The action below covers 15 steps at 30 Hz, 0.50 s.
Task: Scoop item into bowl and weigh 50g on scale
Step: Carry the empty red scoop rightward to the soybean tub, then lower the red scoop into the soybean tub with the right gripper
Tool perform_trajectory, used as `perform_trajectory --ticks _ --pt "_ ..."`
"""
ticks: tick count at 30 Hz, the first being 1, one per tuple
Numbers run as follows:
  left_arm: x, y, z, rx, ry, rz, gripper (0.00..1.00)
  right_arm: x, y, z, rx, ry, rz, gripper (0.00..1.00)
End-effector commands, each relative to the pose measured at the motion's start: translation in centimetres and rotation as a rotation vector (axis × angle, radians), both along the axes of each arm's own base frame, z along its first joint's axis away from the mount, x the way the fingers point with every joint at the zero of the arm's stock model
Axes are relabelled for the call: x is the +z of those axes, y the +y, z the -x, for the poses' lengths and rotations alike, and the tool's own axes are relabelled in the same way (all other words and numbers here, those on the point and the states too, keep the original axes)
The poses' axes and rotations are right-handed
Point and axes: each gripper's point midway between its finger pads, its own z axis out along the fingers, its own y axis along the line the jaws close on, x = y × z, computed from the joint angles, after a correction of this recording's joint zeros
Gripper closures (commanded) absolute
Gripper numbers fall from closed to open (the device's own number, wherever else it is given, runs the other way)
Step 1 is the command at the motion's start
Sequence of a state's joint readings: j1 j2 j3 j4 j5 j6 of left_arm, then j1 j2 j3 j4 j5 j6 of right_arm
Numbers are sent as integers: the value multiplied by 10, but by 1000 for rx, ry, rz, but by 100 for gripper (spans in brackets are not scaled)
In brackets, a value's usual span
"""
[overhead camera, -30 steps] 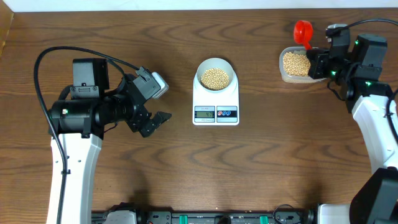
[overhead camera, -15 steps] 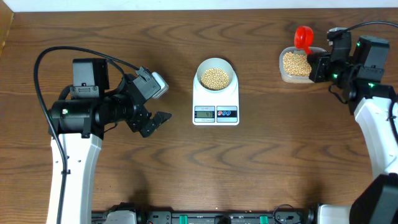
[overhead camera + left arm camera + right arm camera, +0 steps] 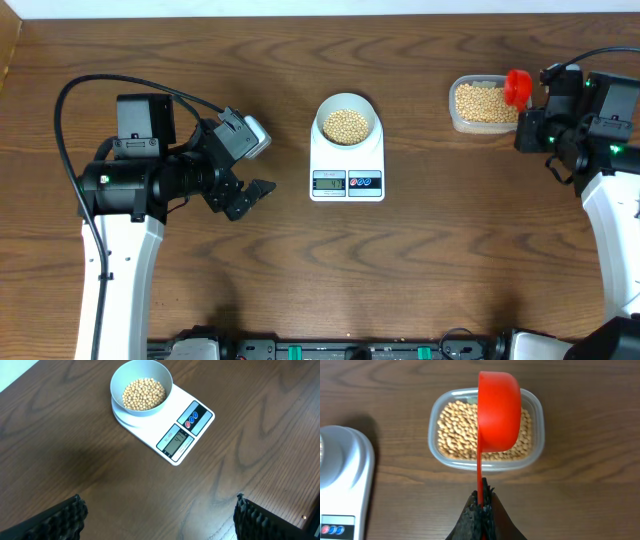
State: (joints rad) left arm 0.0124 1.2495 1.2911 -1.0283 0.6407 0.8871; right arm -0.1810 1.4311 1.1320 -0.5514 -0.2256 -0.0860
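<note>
The pale bowl holds tan-yellow beans and stands on the white scale at the table's middle. My right gripper is shut on the handle of a red scoop, which hangs on its side over the right end of a clear tub of beans at the back right. My left gripper stands wide open and empty, left of the scale.
The table's back edge runs close behind the tub, with a pale wall strip beyond it. A black cable loops above my left arm. A rail with green clips lies along the front edge.
My right gripper has swung the red scoop from the tub's back left across to its right end and drawn back to the right. My left arm has not moved.
</note>
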Motion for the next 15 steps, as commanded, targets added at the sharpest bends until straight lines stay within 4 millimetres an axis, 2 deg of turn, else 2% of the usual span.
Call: perform_trajectory --ticks 1,7,15 --pt "2 2 -3 11 0 -2 4 3 -8 2 0 -8 58 99" --pt "2 2 -3 11 0 -2 4 1 -7 3 28 1 81 99" --pt "2 2 -3 10 0 -2 4 -22 -5 4 96 64 110 99"
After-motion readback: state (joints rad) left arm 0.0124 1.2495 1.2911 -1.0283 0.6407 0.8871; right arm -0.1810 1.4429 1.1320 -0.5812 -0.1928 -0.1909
